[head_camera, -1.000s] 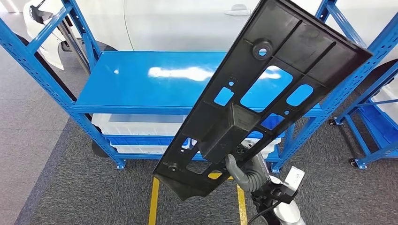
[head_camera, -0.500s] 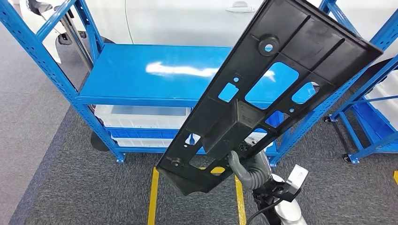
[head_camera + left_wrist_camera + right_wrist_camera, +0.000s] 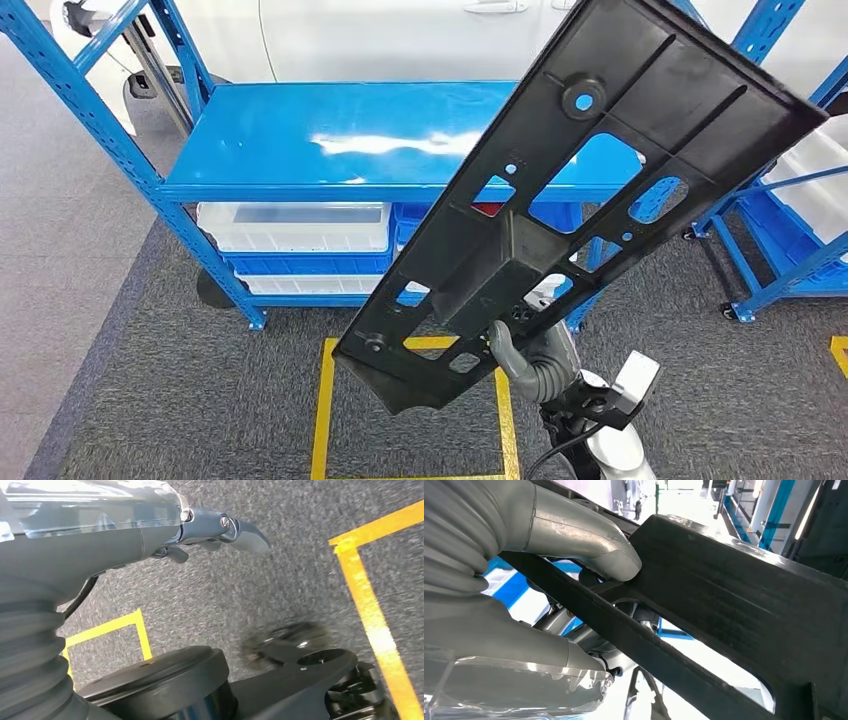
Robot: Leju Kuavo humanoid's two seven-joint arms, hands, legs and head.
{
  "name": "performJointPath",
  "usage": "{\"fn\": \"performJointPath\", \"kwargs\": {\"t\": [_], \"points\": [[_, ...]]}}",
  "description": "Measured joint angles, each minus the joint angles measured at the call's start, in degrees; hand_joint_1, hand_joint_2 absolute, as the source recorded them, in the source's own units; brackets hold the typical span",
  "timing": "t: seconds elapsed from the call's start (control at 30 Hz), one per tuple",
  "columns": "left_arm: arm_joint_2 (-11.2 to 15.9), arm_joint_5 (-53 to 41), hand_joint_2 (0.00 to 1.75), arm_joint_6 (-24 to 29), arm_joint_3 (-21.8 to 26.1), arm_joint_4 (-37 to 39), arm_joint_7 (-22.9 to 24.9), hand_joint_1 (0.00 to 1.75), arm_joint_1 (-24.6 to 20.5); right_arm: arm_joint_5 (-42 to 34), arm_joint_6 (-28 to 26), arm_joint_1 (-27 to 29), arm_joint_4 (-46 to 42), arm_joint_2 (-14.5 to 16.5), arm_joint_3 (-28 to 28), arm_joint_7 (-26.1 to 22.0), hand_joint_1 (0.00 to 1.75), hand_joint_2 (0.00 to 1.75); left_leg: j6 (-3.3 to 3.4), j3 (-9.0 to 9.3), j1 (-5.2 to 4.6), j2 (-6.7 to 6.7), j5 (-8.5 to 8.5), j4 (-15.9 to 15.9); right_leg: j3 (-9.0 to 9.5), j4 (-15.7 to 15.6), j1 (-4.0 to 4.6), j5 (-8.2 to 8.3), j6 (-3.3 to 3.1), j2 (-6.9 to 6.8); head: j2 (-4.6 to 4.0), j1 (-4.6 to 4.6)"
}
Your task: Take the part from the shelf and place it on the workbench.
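Long black plastic panel part (image 3: 590,190) off the blue steel shelf (image 3: 340,150).
Right hand (image 3: 525,355) grips its lower end; long axis slants up-right. Left hand (image 3: 220,530) hangs, empty.

No readable txt, labels or nos. anywhere in these views.

Head view looks down at the shelf (image 3: 340,140); wrist views sit close, the left facing the floor (image 3: 280,580).

I see my left hand (image 3: 220,532) hanging with nothing in it above grey carpet (image 3: 260,595) with yellow tape lines (image 3: 372,620).
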Motion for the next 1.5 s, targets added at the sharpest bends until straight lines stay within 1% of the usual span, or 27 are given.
{"fn": "performJointPath", "kwargs": {"t": [0.03, 0.07, 0.13, 0.17, 0.23, 0.3, 0.33, 0.4, 0.47, 0.5, 0.57, 0.63, 0.7, 0.73, 0.8, 0.87, 0.93, 1.0, 1.03, 1.07, 1.13, 1.2, 1.23, 1.3, 1.37, 1.4, 1.5], "points": [[0.0, -0.01, 1.75, -0.01, 0.0, 0.0, 0.01, 0.0, -0.01, 0.01, 0.08, 0.0, 0.04, 0.0, 0.0, 0.0, 1.75, 1.75, 0.01, 0.76, 0.0, 0.0, 0.47, 1.28, -0.91, 0.08, 0.07, 0.65, 0.05, 0.01, 0.0, 0.0], [0.0, -0.03, 1.75, -0.01, 0.0, 0.0, 0.03, 0.0, 0.04, 0.01, 0.17, 0.0, 0.08, 0.0, 0.0, 0.0, 1.75, 1.75, 0.16, 2.47, 0.0, 0.0, 1.89, 0.46, -1.79, 0.19, 0.13, 1.27, 0.14, 0.03, 0.0, 0.0], [0.02, -0.06, 1.75, 0.02, 0.0, 0.0, 0.11, 0.0, 0.15, 0.01, 0.42, -0.03, 0.13, 0.0, 0.0, -0.02, 1.75, 1.75, 0.84, 8.25, -0.09, -0.14, 3.85, -6.42, -3.2, 0.42, 0.26, 2.38, 0.43, 0.1, 0.0, 0.0], [0.02, -0.07, 1.75, 0.05, 0.0, 0.0, 0.15, 0.0, 0.22, 0.01, 0.52, -0.1, 0.13, 0.0, 0.0, -0.03, 1.75, 1.75, 1.25, 11.43, -0.21, -0.25, 3.57, -11.03, -3.66, 0.52, 0.33, 2.88, 0.66, 0.13, 0.0, 0.0], [-0.04, -0.05, 1.75, 0.11, 0.0, 0.0, 0.17, 0.0, 0.29, 0.01, 0.65, -0.31, 0.13, 0.01, 0.0, -0.07, 1.75, 1.75, 1.88, 14.7, -0.55, -0.41, 2.32, -16.56, -4.03, 0.43, 0.33, 3.93, 1.3, 0.07, 0.0, -0.01], [-0.17, -0.01, 1.75, 0.14, 0.01, 0.01, 0.17, 0.0, 0.43, 0.02, 0.72, -0.51, 0.14, 0.03, 0.0, -0.08, 1.75, 1.75, 2.43, 14.4, -0.59, -0.27, 2.98, -17.33, -4.22, 0.19, 0.22, 4.82, 2.03, 0.05, 0.0, -0.01], [-0.21, 0.02, 1.75, 0.17, 0.01, 0.01, 0.17, 0.0, 0.5, 0.02, 0.74, -0.58, 0.14, 0.04, -0.01, -0.09, 1.75, 1.75, 2.88, 13.91, -0.47, -0.11, 3.64, -17.47, -4.6, 0.59, 0.2, 4.24, 2.3, 0.08, 0.0, -0.01], [-0.25, -0.04, 1.75, 0.33, 0.02, 0.02, 0.08, 0.0, 0.58, 0.01, 0.75, -0.68, 0.15, 0.04, -0.02, -0.09, 1.75, 1.75, 3.65, 12.46, -0.2, 0.25, 5.17, -17.69, -6.15, 4.22, 0.11, -0.06, 2.67, 0.14, 0.0, 0.0], [-0.24, -0.27, 1.75, 0.65, 0.01, 0.02, -0.38, 0.0, 0.6, -0.04, 0.92, -0.74, 0.17, 0.04, -0.02, 0.18, 1.75, 1.75, 3.93, 10.58, -0.32, 0.5, 6.49, -17.64, -8.32, 11.67, -0.09, -5.34, 3.04, 0.15, 0.0, 0.0], [-0.25, -0.37, 1.75, 0.85, 0.01, 0.02, -0.68, 0.0, 0.65, -0.18, 1.18, -0.74, 0.21, 0.04, -0.02, 0.51, 1.75, 1.75, 3.91, 9.65, -0.36, 0.7, 7.12, -17.61, -9.01, 15.16, -0.18, -6.17, 3.26, 0.15, 0.0, 0.0], [-0.28, -0.42, 1.75, 1.23, 0.01, 0.02, -1.08, 0.0, 0.72, -0.68, 1.9, -0.73, 0.31, 0.04, -0.02, 1.42, 1.75, 1.75, 3.73, 7.91, -0.38, 1.4, 8.27, -17.41, -8.14, 17.46, -0.3, -3.69, 3.54, 0.04, 0.0, 0.0], [-0.32, -0.45, 1.75, 1.46, 0.0, 0.02, -1.2, 0.0, 0.71, -1.08, 2.52, -0.81, 0.39, 0.04, -0.02, 2.14, 1.75, 1.75, 3.38, 6.54, -0.4, 2.21, 9.06, -16.91, -3.14, 11.71, -0.33, -0.93, 3.52, -1.18, 0.0, 0.0], [-0.36, -0.54, 1.75, 1.61, 0.0, 0.02, -1.2, 0.0, 0.68, -1.24, 2.83, -1.06, 0.42, 0.04, -0.02, 2.58, 1.75, 1.75, 2.87, 5.86, -0.59, 3.0, 9.45, -16.2, 2.77, 3.21, 0.06, -2.3, 2.87, -3.16, 0.0, -0.01], [-0.38, -0.6, 1.75, 1.68, 0.0, 0.02, -1.19, 0.0, 0.67, -1.31, 2.86, -1.18, 0.43, 0.04, -0.02, 2.68, 1.75, 1.75, 2.58, 5.78, -0.66, 3.44, 9.61, -15.96, 4.36, 0.62, 0.26, -3.38, 2.38, -3.73, 0.0, -0.01], [-0.39, -0.7, 1.75, 1.8, 0.0, 0.02, -1.18, 0.0, 0.66, -1.42, 2.87, -1.21, 0.44, 0.02, -0.02, 2.7, 1.75, 1.75, 1.91, 5.79, -0.62, 4.38, 9.97, -15.86, 4.55, -0.65, 0.43, -3.59, 1.22, -3.14, 0.0, 0.0], [-0.38, -0.85, 1.75, 1.89, 0.0, 0.02, -1.21, 0.0, 0.64, -1.5, 2.92, -1.15, 0.44, 0.01, -0.02, 2.67, 1.75, 1.75, 1.1, 5.21, -0.4, 3.55, 8.69, -14.49, 3.98, -0.87, 0.3, -2.68, 0.31, -2.23, 0.0, -0.01], [-0.36, -0.94, 1.75, 1.94, 0.0, 0.02, -1.32, 0.0, 0.54, -1.55, 2.97, -1.14, 0.44, 0.02, -0.02, 2.62, 1.75, 1.75, 0.49, 3.14, -0.21, 1.48, 4.29, -8.65, 3.08, -0.92, 0.19, -1.73, -0.26, -1.32, 0.0, -0.01], [-0.33, -0.98, 1.75, 1.93, 0.0, 0.01, -1.4, 0.0, 0.26, -1.6, 2.98, -1.0, 0.44, 0.02, -0.02, 2.59, 1.75, 1.75, 0.27, 0.9, -0.14, 0.54, 0.26, -1.01, 2.01, -0.75, 0.26, -0.98, -0.44, -0.21, 0.0, -0.01], [-0.33, -1.03, 1.75, 1.91, -0.01, 0.01, -1.4, 0.0, 0.16, -1.62, 2.97, -0.87, 0.44, 0.02, -0.02, 2.58, 1.75, 1.75, 0.29, 0.84, -0.14, 0.43, -0.2, 0.73, 1.56, -0.62, 0.29, -0.69, -0.41, 0.41, 0.0, -0.01], [-0.33, -1.1, 1.75, 1.88, -0.02, 0.02, -1.39, 0.0, 0.14, -1.66, 2.96, -0.74, 0.44, 0.02, -0.02, 2.56, 1.75, 1.75, 0.4, 1.88, -0.14, 0.35, 0.45, 0.16, 1.22, -0.48, 0.32, -0.47, -0.34, 1.1, 0.0, -0.01], [-0.32, -1.22, 1.75, 1.84, -0.05, 0.02, -1.26, 0.0, 0.37, -1.74, 2.9, -0.58, 0.43, 0.03, -0.02, 2.54, 1.75, 1.75, 0.95, 6.54, -0.15, -0.75, 3.63, -6.96, 0.82, -0.18, 0.33, -0.21, -0.14, 2.49, 0.0, -0.01], [-0.28, -1.28, 1.75, 1.84, -0.08, 0.02, -1.15, 0.0, 0.76, -1.82, 2.86, -0.59, 0.37, 0.05, -0.02, 2.52, 1.75, 1.75, 1.58, 10.71, -0.16, -2.94, 5.21, -14.08, 0.38, 0.02, 0.29, 0.12, 0.31, 3.71, 0.0, -0.01], [-0.27, -1.32, 1.75, 1.84, -0.09, 0.02, -1.14, 0.0, 0.89, -1.86, 2.85, -0.59, 0.31, 0.08, -0.02, 2.51, 1.75, 1.75, 1.76, 11.54, -0.19, -3.63, 5.21, -15.77, 0.1, 0.07, 0.22, 0.34, 0.63, 4.21, 0.0, -0.01], [-0.3, -1.44, 1.75, 1.85, -0.15, 0.02, -1.07, 0.0, 0.97, -1.9, 2.83, -0.53, 0.14, 0.09, -0.07, 2.55, 1.75, 1.75, 1.99, 11.7, -0.19, -3.18, 5.19, -16.69, -0.43, 0.05, 0.18, 0.83, 1.44, 5.19, 0.0, -0.01], [-0.35, -1.54, 1.75, 1.86, -0.23, 0.02, -0.99, 0.0, 0.91, -1.91, 2.81, -0.46, -0.09, 0.09, -0.21, 2.6, 1.75, 1.75, 2.61, 11.6, 0.08, -1.96, 5.62, -17.25, -1.22, 1.16, 0.25, 0.11, 1.92, 4.28, 0.0, 0.0], [-0.39, -1.56, 1.75, 1.86, -0.27, 0.02, -0.98, 0.0, 0.9, -1.91, 2.81, -0.49, -0.22, 0.09, -0.29, 2.61, 1.75, 1.75, 2.94, 11.54, 0.25, -1.31, 5.86, -17.52, -2.21, 3.15, 0.31, -1.17, 2.09, 3.21, 0.0, 0.01], [-0.4, -1.54, 1.75, 1.84, -0.28, 0.02, -0.85, 0.0, 1.04, -1.91, 2.85, -0.45, -0.36, 0.1, -0.37, 2.69, 1.75, 1.75, 3.28, 11.09, 0.19, 0.67, 6.07, -17.52, -7.34, 13.87, -0.02, -6.34, 2.74, 0.92, 0.0, 0.01]]}}
